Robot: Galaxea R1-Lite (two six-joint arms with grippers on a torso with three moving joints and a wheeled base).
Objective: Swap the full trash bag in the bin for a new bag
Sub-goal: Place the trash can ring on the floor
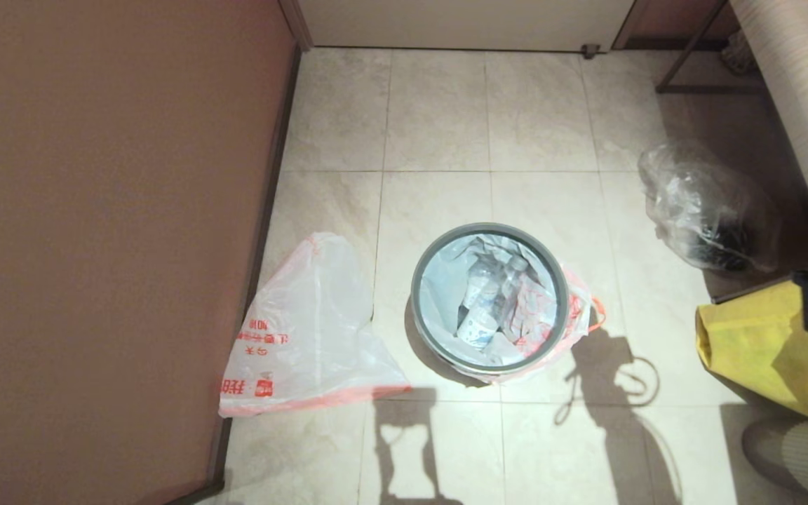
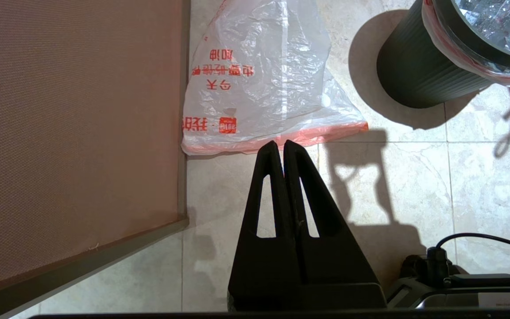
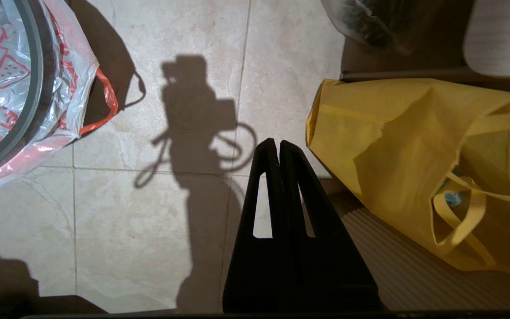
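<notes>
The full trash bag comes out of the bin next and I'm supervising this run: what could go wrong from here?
1. The full trash bag is folded over the bin and pinned under the grey ring, so lifting it may tip the bin.
2. Only one orange handle shows; a pull there could tear the thin plastic.
3. The right gripper, shut, hangs beside the yellow bag and might snag it.

Left gripper (image 2: pixel 280 144) and right gripper (image 3: pixel 276 142) alike: matte black tapered fingers with long triangular cut-outs; a black cable (image 2: pixel 481 239) loops near the left wrist's housing
</notes>
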